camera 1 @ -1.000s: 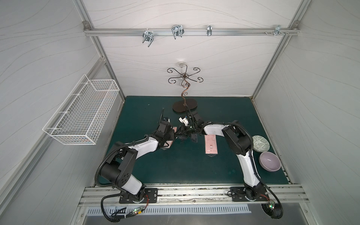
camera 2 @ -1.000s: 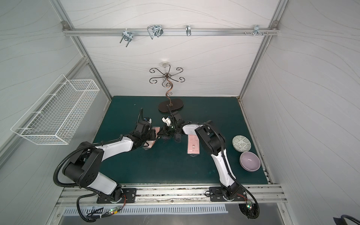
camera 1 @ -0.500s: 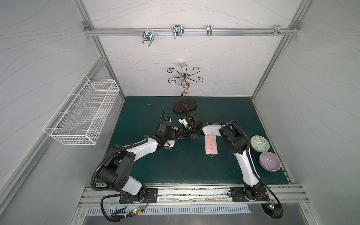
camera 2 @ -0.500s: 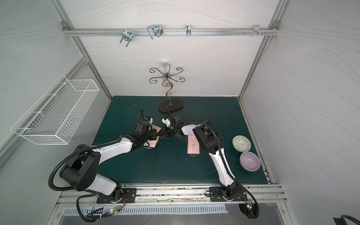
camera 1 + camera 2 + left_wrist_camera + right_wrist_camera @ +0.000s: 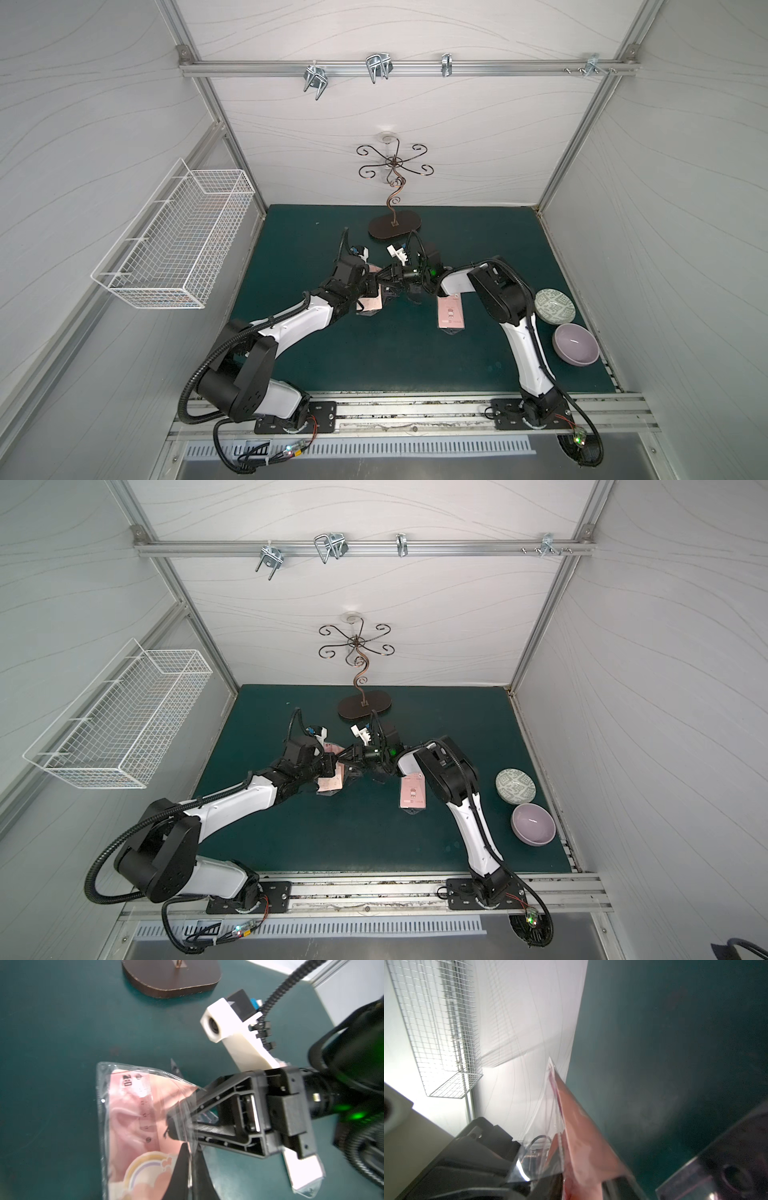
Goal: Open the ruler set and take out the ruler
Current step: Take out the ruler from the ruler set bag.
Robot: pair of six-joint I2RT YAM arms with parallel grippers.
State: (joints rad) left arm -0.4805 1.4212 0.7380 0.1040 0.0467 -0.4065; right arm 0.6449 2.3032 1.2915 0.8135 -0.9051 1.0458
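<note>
**Ruler not yet out of the ruler set**

The left gripper (image 5: 190, 1148) is clamped shut on the clear film of the ruler set (image 5: 128, 1126), over the middle of the green worktop (image 5: 374, 357). The right gripper (image 5: 170, 1120) meets it at the set's open end, jaws partly apart with the film edge between them, not pinching it. The ruler (image 5: 145, 1103) lies inside the film.
</note>
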